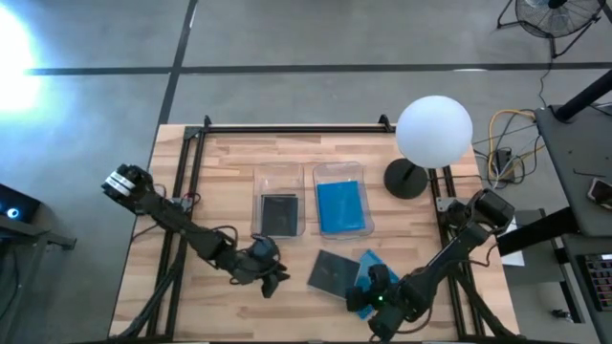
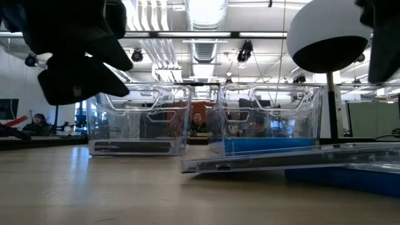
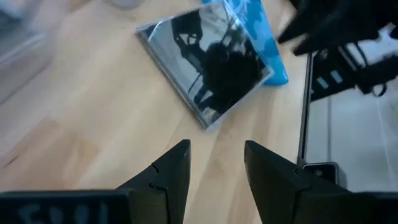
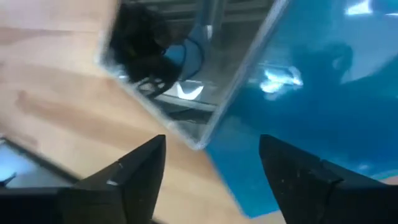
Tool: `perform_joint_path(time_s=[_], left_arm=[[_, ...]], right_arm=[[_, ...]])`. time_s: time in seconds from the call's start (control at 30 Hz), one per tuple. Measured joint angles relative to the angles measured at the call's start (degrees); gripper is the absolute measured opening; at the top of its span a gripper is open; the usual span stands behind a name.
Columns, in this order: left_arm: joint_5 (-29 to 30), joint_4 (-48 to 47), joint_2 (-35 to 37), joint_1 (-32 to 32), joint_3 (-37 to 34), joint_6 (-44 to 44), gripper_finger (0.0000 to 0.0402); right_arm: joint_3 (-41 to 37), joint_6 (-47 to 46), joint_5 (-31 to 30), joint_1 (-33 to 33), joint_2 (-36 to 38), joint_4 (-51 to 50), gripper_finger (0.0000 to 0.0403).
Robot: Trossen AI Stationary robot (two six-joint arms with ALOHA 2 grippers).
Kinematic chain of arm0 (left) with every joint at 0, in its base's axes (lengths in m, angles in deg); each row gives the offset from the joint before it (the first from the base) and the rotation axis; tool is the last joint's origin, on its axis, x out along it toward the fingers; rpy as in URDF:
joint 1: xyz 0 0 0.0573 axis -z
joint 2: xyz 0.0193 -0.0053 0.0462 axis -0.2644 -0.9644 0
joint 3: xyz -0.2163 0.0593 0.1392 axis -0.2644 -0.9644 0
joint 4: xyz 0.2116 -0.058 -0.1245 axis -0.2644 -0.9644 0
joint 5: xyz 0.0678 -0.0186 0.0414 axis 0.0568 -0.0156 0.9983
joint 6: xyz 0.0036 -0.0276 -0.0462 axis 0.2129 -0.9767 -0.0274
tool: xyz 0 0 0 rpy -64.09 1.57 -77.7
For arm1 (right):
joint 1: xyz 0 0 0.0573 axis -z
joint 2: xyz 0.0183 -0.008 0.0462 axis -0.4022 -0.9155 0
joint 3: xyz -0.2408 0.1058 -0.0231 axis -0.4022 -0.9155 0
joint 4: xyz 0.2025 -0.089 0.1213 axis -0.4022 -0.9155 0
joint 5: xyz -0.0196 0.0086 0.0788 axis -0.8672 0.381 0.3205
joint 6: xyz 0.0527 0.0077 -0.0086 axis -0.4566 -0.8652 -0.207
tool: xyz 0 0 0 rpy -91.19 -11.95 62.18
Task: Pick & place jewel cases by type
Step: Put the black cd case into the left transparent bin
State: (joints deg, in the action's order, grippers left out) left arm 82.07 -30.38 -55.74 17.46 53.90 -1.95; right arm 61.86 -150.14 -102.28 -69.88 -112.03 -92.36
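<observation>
Right gripper (image 1: 368, 298) hovers low at table's 5 o'clock, fingers (image 4: 134, 171) spread wide, empty, over a blue jewel case (image 1: 367, 268). A dark jewel case (image 1: 335, 273) lies tilted on that blue one. Left gripper (image 1: 272, 275) at 7 o'clock, fingers (image 3: 171, 171) apart, holding nothing. At 12 o'clock two clear bins: left bin (image 1: 279, 175) has a dark case (image 1: 278, 214), right bin (image 1: 339, 172) blue cases (image 1: 341, 206).
</observation>
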Motion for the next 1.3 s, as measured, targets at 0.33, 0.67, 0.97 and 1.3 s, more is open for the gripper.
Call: perform_joint_path(time_s=[0.33,0.67,0.97,1.3], left_arm=[[-0.68,-6.22,-10.97,-1.55,10.08,8.43,0.0133],[-1.25,-7.13,-18.88,-2.98,14.29,9.69,0.0133],[-2.26,-4.09,-22.49,-4.25,15.92,9.85,0.0133],[-2.80,-3.58,-22.56,-4.23,15.97,9.06,0.0133]], right_arm=[[-8.92,0.24,0.67,2.27,-0.09,13.39,0.0261],[-8.61,3.72,0.69,5.73,-0.02,16.97,0.0245],[-7.72,3.95,-0.99,7.90,-0.04,16.10,0.0246],[-8.53,4.23,-3.08,8.65,-0.07,16.38,0.0240]])
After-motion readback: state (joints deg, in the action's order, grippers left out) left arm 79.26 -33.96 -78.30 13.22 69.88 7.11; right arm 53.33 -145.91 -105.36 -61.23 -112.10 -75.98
